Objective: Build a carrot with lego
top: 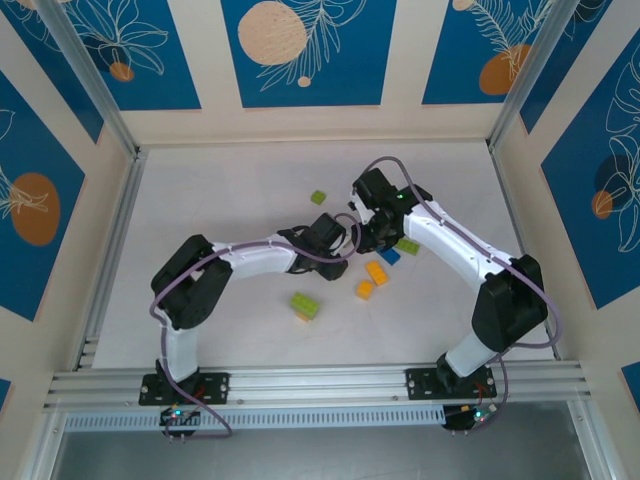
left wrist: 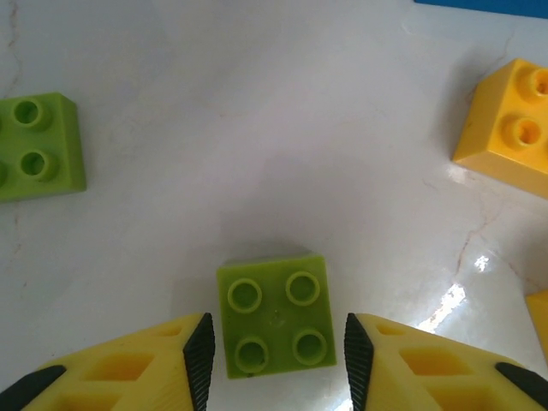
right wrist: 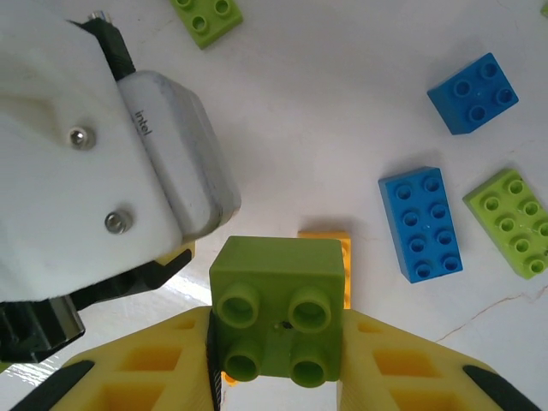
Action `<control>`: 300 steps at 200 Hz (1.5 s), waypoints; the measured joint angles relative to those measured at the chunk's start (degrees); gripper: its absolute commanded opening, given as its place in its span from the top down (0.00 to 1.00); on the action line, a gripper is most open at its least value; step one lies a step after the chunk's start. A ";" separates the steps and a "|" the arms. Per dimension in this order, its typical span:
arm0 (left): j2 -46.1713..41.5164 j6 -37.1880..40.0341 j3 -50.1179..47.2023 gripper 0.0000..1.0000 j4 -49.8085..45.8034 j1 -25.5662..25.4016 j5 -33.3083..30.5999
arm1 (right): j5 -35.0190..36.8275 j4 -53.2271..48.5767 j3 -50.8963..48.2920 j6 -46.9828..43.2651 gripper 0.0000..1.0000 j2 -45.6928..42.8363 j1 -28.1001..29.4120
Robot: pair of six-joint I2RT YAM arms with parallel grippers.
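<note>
The lego bricks lie scattered mid-table. My left gripper (left wrist: 276, 347) is open around a lime green four-stud brick (left wrist: 276, 315) that rests on the white table, with a gap on each side. My right gripper (right wrist: 276, 364) is shut on another lime green four-stud brick (right wrist: 276, 282), studs toward the camera. An orange brick (right wrist: 327, 235) peeks out from under that held brick; I cannot tell whether they touch. From above, the left gripper (top: 343, 236) and the right gripper (top: 373, 236) nearly meet at the table's centre.
The left arm's wrist camera (right wrist: 171, 145) sits close beside the right-held brick. Around lie a blue four-stud brick (right wrist: 473, 92), a longer blue brick (right wrist: 421, 224), a green brick (right wrist: 509, 221), an orange brick (left wrist: 509, 128) and a green brick (left wrist: 38, 145). A green-on-orange stack (top: 305, 305) stands nearer the bases.
</note>
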 measured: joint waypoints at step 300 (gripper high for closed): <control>-27.39 -5.57 -18.67 0.33 -1.64 28.04 -4.59 | -4.20 -1.49 0.04 3.89 0.68 -0.11 26.34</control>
